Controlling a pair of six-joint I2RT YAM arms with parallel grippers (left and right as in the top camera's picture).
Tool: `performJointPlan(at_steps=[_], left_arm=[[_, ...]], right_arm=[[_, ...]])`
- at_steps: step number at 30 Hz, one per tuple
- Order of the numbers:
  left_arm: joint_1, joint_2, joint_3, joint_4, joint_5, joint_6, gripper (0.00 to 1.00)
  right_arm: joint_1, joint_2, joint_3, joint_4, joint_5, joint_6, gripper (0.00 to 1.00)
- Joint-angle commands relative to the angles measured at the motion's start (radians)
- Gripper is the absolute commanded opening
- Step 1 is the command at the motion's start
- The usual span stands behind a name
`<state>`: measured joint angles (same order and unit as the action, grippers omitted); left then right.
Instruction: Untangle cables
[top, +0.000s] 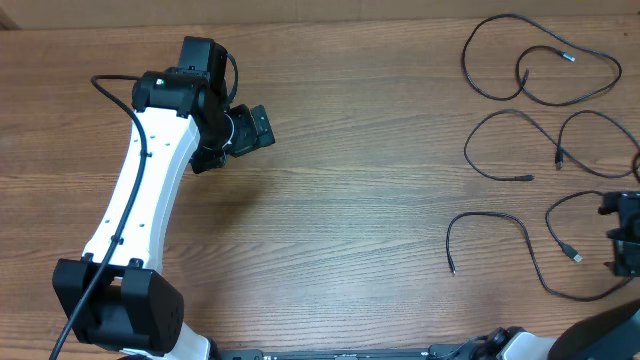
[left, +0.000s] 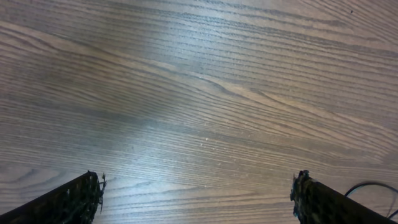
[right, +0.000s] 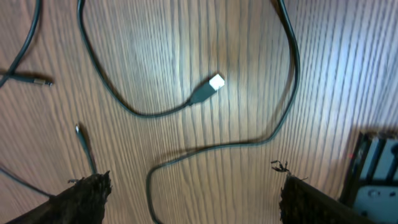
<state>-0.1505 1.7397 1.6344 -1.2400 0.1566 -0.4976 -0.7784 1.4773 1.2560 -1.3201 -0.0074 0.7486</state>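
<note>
Several thin black cables lie loose on the wooden table at the right: a big loop at the back, two curved cords in the middle, and a long one in front. My right gripper hovers open at the right edge over that front cable. In the right wrist view its USB plug has a pale tip. A bend of this cord lies on the wood between my right gripper's spread fingers, untouched. My left gripper hangs open over bare wood, far from the cables.
The white left arm stretches from the front left base toward the table's back. A dark frame stands at the right edge of the right wrist view. The table's far edge runs along the top.
</note>
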Motion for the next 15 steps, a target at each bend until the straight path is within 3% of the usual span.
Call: performJointPlan(at_steps=[1,11,15], left_arm=[[0.000,0.008,0.000,-0.006,-0.006,0.011,1.00],[0.000,0.008,0.000,-0.013,-0.007,0.012,1.00],[0.000,0.008,0.000,-0.015,-0.007,0.012,1.00]], right_arm=[[0.050,-0.033,-0.100,0.024,0.066,0.122,0.91],[0.064,-0.035,-0.345,0.237,0.034,0.172,0.92],[0.055,-0.034,-0.363,0.270,0.101,0.192,0.98]])
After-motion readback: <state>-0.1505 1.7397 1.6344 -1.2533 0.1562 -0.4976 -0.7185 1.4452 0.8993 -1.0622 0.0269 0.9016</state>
